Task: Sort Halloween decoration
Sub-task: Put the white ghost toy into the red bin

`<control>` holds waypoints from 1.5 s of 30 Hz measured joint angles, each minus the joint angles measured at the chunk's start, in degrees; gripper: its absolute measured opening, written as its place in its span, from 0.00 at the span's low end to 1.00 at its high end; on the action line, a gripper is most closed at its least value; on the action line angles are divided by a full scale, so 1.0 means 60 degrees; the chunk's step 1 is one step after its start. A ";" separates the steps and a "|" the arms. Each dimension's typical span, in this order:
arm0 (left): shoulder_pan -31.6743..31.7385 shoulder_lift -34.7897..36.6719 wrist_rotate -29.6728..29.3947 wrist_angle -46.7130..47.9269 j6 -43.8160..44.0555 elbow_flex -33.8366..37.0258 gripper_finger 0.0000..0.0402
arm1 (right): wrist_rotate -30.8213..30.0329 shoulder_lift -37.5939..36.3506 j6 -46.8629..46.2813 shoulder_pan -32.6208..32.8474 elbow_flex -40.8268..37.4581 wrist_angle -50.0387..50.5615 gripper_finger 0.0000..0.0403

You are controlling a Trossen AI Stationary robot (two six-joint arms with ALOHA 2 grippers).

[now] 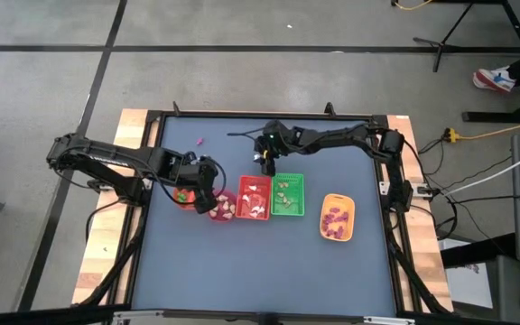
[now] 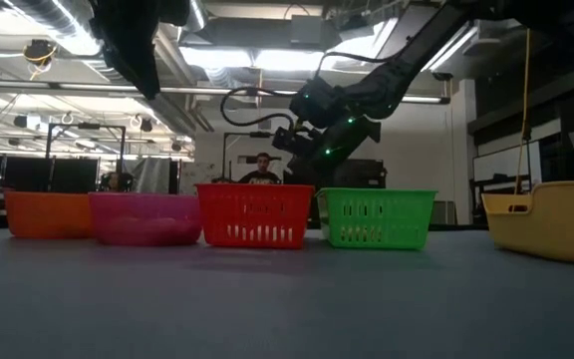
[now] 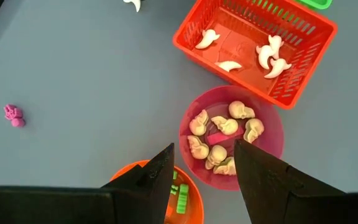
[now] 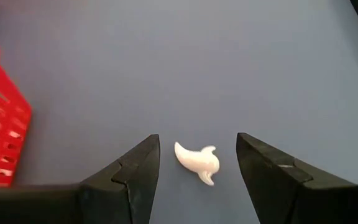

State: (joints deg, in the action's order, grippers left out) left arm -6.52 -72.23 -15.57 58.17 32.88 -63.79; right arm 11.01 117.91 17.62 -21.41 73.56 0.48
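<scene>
- Tabletop: dark mat carrying a row of containers; from the row's nine o'clock end to its three o'clock end stand the orange bowl, pink bowl, red basket, green basket and, apart, the yellow tray.
- Right end effector: spread wide, empty, poised over a white ghost that lies on bare mat at twelve o'clock of the red basket.
- Left end effector: partly open, empty, hovering over the pink bowl, which holds cream skulls.
- Step in hand, judged: picking up the ghost for the red basket, which already holds white ghosts.
- Advice: descend straight, keeping the ghost centred; close across its narrow body, not the tail, since it may skid.
- Stray pink trinket remains unsorted on the mat.
</scene>
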 joint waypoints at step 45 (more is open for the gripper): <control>0.4303 -0.3777 -0.0026 -0.7567 -0.1667 0.0007 0.37 | -0.1341 -0.7316 -0.1835 0.3292 0.0000 0.5661 0.52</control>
State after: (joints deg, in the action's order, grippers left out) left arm 19.29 -94.89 -15.73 12.77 22.88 -63.75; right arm 2.96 74.01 6.61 -1.65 73.56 34.44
